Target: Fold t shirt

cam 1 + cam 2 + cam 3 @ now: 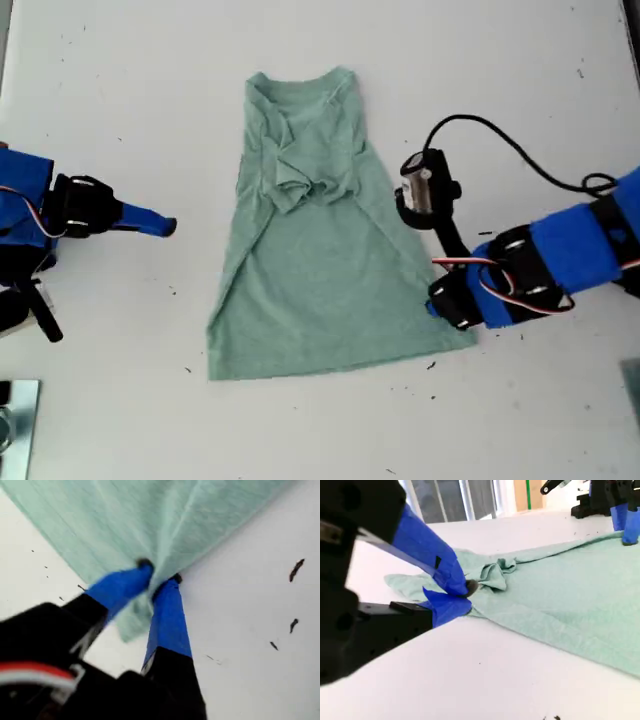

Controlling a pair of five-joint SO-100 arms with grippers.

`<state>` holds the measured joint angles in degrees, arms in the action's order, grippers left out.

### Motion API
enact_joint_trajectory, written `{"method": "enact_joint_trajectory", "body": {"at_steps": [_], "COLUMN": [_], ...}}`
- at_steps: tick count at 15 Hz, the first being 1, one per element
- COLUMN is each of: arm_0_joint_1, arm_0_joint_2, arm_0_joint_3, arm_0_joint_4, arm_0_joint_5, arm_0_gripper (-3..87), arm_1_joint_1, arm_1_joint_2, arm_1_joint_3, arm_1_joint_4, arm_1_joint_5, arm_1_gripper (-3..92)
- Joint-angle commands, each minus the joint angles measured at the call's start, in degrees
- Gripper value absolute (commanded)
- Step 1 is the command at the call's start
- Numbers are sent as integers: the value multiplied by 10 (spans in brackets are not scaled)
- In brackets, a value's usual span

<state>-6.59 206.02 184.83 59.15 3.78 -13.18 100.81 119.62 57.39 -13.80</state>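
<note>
The pale green t shirt (320,290) lies flat on the white table, neckline toward the exterior view's top. Its sleeves are folded inward and bunched near the chest. My first gripper (160,576) is shut on the hem corner of the t shirt (150,520), at the exterior view's lower right of the cloth, where my first gripper (438,306) is mostly hidden under its arm. My second gripper (168,226) is shut with nothing in it, a short way off the shirt's edge on the exterior view's left. The second wrist view shows my second gripper (466,594) closed in front of the t shirt (560,610).
A black cable (500,135) loops over the table at the exterior view's right. A metal piece (15,420) sits at the exterior view's lower left corner. Dark specks (296,570) dot the white table (130,90). The first arm's blue fingers (626,522) show far off in the second wrist view.
</note>
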Motion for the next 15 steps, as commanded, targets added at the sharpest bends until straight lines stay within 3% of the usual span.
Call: {"method": "enact_joint_trajectory", "body": {"at_steps": [1,6,9,12,15], "arm_0_joint_1": [2,8,6,15,19], "arm_0_joint_2": [5,5,5,5,5], "arm_0_joint_3": [6,7,7,6,5], "arm_0_joint_4": [3,3,3,3,4], "arm_0_joint_5": [-5,-7,-8,-18,-22], "arm_0_gripper": [-1,-1,-1,-1,-1], "arm_1_joint_1": [-7,3,4,11,16], "arm_1_joint_2": [41,112,43,-79,-105], "arm_1_joint_3": [-13,-171,-336,-484,-490], "arm_1_joint_4": [47,239,289,272,169], "arm_1_joint_5": [-30,-22,-17,7,32], "arm_1_gripper": [-19,-19,-19,-19,-12]}}
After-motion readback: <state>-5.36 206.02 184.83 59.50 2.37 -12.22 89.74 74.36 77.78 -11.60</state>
